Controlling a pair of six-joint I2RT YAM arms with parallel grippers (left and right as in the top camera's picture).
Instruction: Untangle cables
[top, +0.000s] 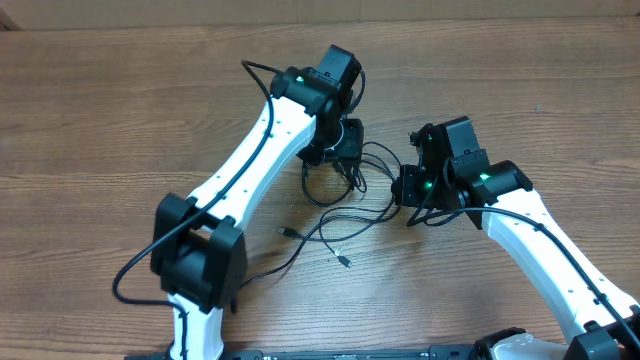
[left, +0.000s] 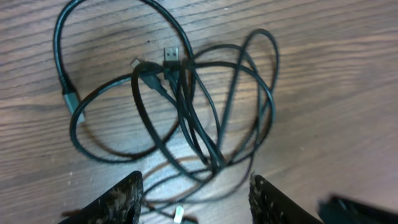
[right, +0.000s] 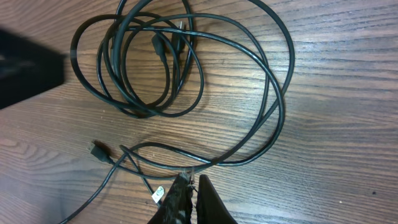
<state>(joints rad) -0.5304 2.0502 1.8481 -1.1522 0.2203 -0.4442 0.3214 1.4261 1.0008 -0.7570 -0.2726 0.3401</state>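
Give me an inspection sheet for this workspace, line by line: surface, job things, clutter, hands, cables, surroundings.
Surface: wooden table, bare grain, no spills seen.
Job's things: thin black cords lie in overlapping loops between the arms, tangled; a USB plug sits within the loops.
Clutter: nothing seen.
Hands: left hand open, above the tangle; right hand shut, apparently pinching one strand.
Cables: thick black arm wires loop off the left arm near its base.
Surroundings: pale band past the table's far edge, not identifiable.
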